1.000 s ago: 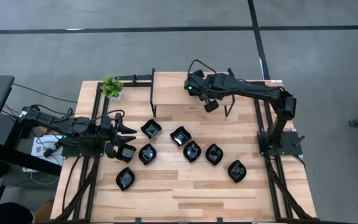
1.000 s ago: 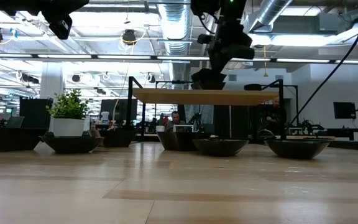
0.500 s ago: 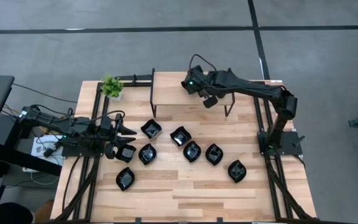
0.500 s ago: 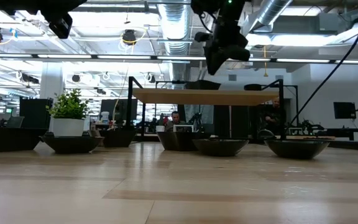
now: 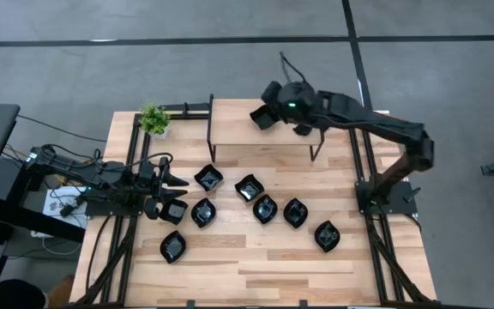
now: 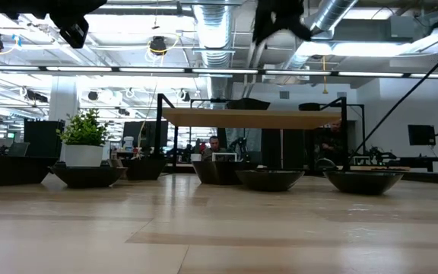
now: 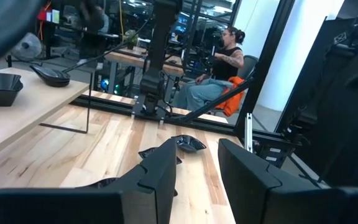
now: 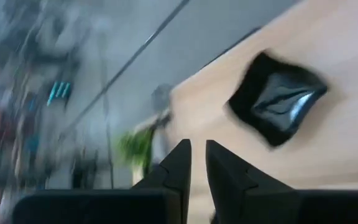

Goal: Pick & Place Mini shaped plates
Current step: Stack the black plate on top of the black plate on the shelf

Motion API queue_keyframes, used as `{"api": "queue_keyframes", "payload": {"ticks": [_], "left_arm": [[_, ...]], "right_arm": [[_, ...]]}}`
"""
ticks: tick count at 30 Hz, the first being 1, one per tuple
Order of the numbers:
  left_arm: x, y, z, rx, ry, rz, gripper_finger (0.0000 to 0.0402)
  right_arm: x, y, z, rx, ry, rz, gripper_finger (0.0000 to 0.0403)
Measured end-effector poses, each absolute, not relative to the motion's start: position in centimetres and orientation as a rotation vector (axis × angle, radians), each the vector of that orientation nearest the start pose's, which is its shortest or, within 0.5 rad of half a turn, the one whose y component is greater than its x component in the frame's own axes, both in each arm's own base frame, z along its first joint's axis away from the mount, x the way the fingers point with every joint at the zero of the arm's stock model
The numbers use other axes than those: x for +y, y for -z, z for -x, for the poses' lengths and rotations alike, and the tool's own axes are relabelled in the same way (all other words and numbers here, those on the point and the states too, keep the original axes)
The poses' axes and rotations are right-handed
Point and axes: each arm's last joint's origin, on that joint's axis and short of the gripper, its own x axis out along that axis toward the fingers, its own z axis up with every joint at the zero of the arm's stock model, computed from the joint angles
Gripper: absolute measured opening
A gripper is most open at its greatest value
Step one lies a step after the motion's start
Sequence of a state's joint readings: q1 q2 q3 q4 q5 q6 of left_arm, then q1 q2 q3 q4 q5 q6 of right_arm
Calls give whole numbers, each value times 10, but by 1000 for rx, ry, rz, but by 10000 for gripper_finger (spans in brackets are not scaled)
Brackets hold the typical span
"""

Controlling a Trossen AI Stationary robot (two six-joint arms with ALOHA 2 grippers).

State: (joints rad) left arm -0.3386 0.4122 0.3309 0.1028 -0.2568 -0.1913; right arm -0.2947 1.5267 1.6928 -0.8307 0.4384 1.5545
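Overhead, the right gripper (image 5: 276, 105) hangs above the small raised wooden shelf (image 5: 230, 129) at the upper centre of the table, a single black dish (image 5: 261, 118) showing at its tip; from above I cannot tell whether the dish is held or lying on the shelf. Its wrist view shows the two dark fingers (image 8: 180, 167) with only a narrow slit between them and nothing pinched there, and one glossy black dish (image 8: 277, 99) lying on the light wood beyond. Eight more mini shaped plates (image 5: 265, 209) sit in a loose band across the middle of the wooden table (image 5: 256, 266), with one (image 5: 173, 247) lower left and one (image 5: 327, 235) lower right. At centre left the left gripper (image 5: 177, 191) waits beside a dish (image 5: 176, 209), its fingers (image 7: 160, 174) parted and empty in its own camera. A small green potted plant (image 5: 153, 119) stands at the table's upper left corner. Beyond the table, a seated person (image 7: 219, 74) shows in the left wrist view.
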Motion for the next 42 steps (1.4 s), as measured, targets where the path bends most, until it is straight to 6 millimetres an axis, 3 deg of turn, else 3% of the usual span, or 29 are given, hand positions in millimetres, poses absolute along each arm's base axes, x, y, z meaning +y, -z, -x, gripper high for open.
{"api": "queue_keyframes", "payload": {"ticks": [7, 16, 22, 27, 35, 42], "left_arm": [[-34, -251, -119, -10, 83, 197, 121], [-30, -250, -123, -21, -93, 222, 121], [-29, -248, -127, -20, -183, 249, 121], [-30, -248, -128, -23, -183, 251, 121], [-31, -257, -130, -110, -169, 291, 121], [-32, -260, -133, -143, -163, 307, 121]], "right_arm": [[-57, -453, -244, 107, 870, -1027, 40], [-14, -459, -202, 287, 846, -668, 29], [5, -447, -186, 450, 859, -497, 15], [23, -429, -176, 464, 848, -379, 2], [40, -375, -145, 476, 794, -384, 2], [38, -338, -118, 435, 692, -426, 1]]}}
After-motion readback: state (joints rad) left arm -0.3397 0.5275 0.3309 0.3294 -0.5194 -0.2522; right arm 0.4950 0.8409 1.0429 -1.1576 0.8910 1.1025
